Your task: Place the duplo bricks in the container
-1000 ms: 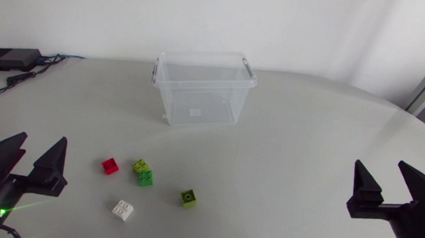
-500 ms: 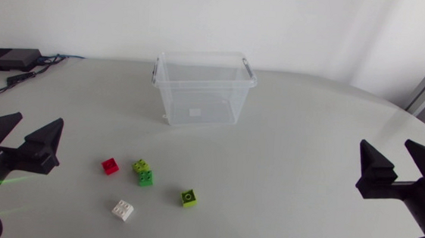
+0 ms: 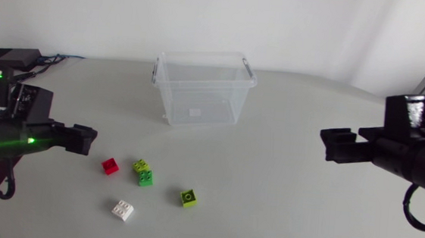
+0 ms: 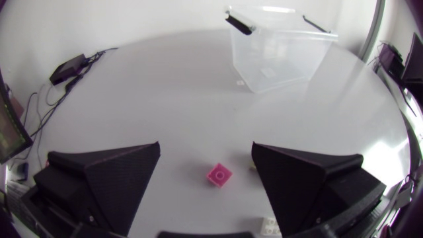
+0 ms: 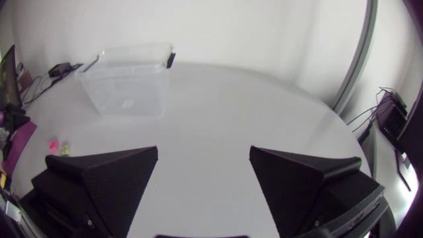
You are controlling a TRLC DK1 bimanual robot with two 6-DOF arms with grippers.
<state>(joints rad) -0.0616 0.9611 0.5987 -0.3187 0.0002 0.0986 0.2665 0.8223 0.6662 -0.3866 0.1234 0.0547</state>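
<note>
The pale grey bench point(image 3: 284, 178) carries a clear container point(image 3: 203, 88) at upper centre of the head view, with no brick in it. At lower left lie the red brick point(image 3: 109, 166), green pair point(image 3: 144, 173), lime brick point(image 3: 189, 198) and white brick point(image 3: 122, 210). The left jaws and right jaws stand wide apart, empty. Closing broad jaws on the red brick could knock the green pair nearby. Nothing seems to block the way to the container.

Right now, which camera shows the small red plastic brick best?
The left wrist view: the small red plastic brick lies near and unobstructed, framed by the open left pincer. The head view shows it smaller, beside two green plastic bricks; the right wrist view shows only a distant speck.
</note>
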